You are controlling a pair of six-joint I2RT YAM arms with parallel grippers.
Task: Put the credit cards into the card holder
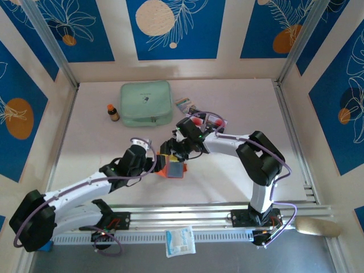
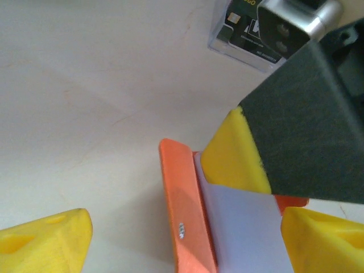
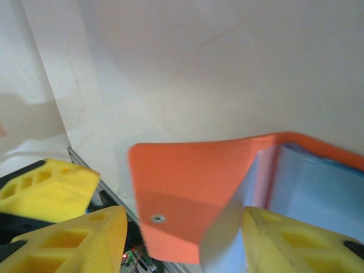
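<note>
My left hand [image 1: 154, 163] stands wide open astride the orange card holder [image 1: 175, 170], which lies partly open on the desk [image 1: 96, 136]. My right hand [image 1: 181, 149] has a finger on its clear sleeve; whether it grips, I cannot tell. I judge this the opening step. The credit cards [image 1: 206, 120] lie beyond, so next I must fetch one.

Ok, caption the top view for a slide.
Left gripper and right gripper meet at the open orange card holder mid-table, green pouch behind.
</note>
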